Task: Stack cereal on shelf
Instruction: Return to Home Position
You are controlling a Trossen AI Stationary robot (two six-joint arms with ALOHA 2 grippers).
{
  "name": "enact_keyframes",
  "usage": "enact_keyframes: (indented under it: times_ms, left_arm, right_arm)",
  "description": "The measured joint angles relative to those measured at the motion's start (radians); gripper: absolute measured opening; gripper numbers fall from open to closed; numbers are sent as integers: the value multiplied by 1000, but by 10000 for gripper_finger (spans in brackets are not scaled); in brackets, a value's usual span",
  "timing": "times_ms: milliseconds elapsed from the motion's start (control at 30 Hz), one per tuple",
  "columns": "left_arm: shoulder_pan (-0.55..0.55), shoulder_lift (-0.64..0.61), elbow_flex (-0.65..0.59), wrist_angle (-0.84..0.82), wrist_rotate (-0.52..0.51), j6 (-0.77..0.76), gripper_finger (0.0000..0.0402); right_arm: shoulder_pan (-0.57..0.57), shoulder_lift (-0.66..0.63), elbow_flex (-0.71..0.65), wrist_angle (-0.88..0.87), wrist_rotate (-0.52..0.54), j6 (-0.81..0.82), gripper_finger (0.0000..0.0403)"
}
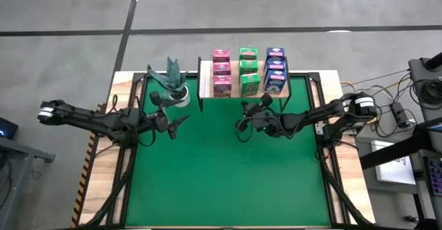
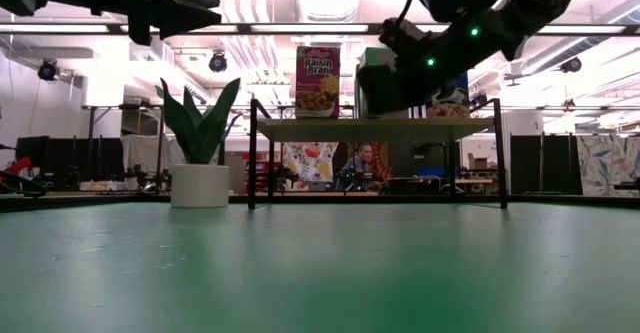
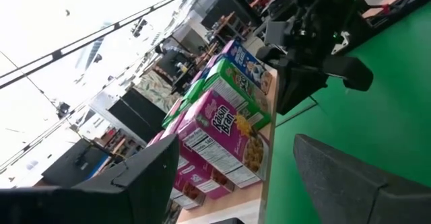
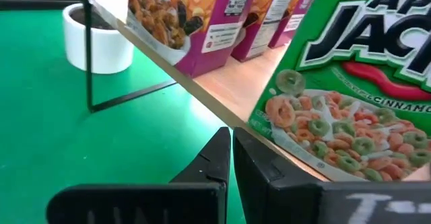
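Note:
Several cereal boxes stand on the pale wooden shelf (image 1: 235, 85) at the table's far side, in three rows: pink (image 1: 222, 71) at the left, green (image 1: 248, 70) in the middle, blue (image 1: 275, 68) at the right. My right gripper (image 1: 242, 125) is shut and hangs over the green mat, just near of the shelf's front edge (image 4: 222, 109). It faces a green box (image 4: 357, 83) and touches nothing. My left gripper (image 1: 178, 125) stands open over the mat, left of the shelf, with nothing between its fingers (image 3: 135, 177).
A spiky green plant in a white pot (image 1: 174, 88) stands left of the shelf, close to my left gripper. The shelf's thin black legs (image 2: 251, 153) reach the mat. The green mat's (image 1: 228, 181) near half is free room. Cables and gear (image 1: 400, 112) lie beyond the table's right edge.

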Motion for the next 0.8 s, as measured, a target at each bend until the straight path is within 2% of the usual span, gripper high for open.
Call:
enact_keyframes:
  times_ms: [800]
  left_arm:
    - [13, 0, -1, 1, 2, -2, 275]
  right_arm:
    - [-22, 15, 10, 5, 19, 1, 9]
